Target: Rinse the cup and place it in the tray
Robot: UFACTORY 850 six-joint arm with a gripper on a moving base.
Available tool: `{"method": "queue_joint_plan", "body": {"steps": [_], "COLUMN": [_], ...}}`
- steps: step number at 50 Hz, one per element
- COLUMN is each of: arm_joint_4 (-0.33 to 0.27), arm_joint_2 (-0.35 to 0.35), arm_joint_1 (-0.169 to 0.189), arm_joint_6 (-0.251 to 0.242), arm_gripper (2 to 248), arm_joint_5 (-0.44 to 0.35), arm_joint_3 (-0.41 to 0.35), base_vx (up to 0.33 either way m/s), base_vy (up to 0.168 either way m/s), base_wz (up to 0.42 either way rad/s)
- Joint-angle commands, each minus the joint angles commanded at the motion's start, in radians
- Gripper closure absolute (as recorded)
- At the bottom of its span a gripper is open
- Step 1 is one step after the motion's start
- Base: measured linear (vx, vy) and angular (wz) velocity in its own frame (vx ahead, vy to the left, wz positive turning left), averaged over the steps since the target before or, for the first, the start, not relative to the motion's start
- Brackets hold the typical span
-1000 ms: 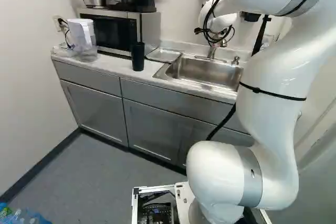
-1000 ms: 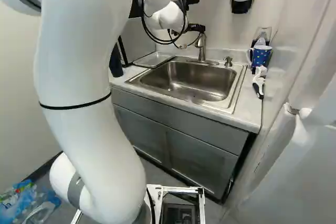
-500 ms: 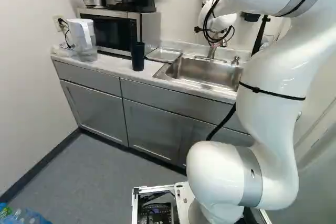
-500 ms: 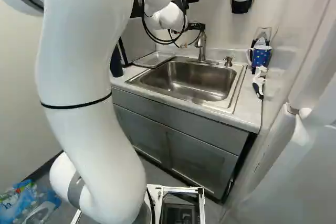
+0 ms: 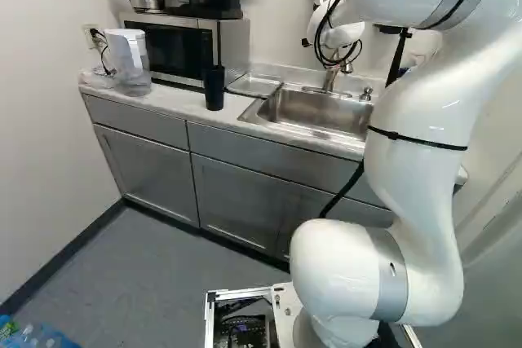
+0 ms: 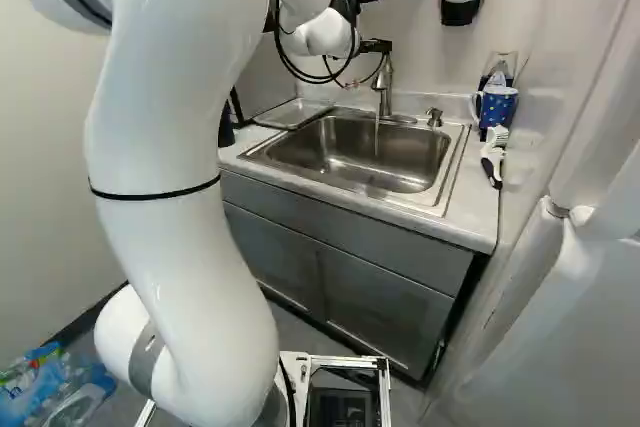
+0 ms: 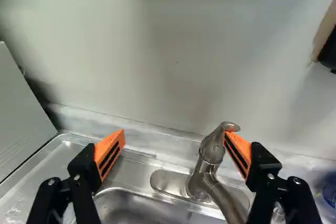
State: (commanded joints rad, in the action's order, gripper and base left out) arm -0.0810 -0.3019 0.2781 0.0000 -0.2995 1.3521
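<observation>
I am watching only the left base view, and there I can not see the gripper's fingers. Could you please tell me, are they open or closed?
Observer: Open. In the wrist view the gripper has its fingers well apart, with nothing held between them.
Operator: Thank you. And how is the faucet placed to them?
Observer: The raised lever on top of the faucet is right at the pad of one finger. I cannot tell whether they touch.
Operator: Please, one more: does the water run?
Observer: Yes, the right base view shows a thin stream of water falling toward the sink.
</observation>
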Motion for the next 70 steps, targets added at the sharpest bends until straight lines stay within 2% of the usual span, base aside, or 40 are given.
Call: {"method": "queue_joint_plan", "body": {"steps": [21, 50, 70], "arm_joint_4": [0.000, 0.000, 0.000], "arm_joint_2": [0.008, 0.115, 0.178], "arm_joint_1": [-0.003, -0.055, -0.095], "arm_joint_6": [0.000, 0.000, 0.000], "arm_gripper": [3, 3, 3], "arm_joint_5": [0.000, 0.002, 0.106], "arm_joint_3": [-0.009, -0.129, -0.197], "base_vx": [0.000, 0.000, 0.000], "base_vy": [0.000, 0.000, 0.000], "base_wz": [0.000, 0.000, 0.000]}}
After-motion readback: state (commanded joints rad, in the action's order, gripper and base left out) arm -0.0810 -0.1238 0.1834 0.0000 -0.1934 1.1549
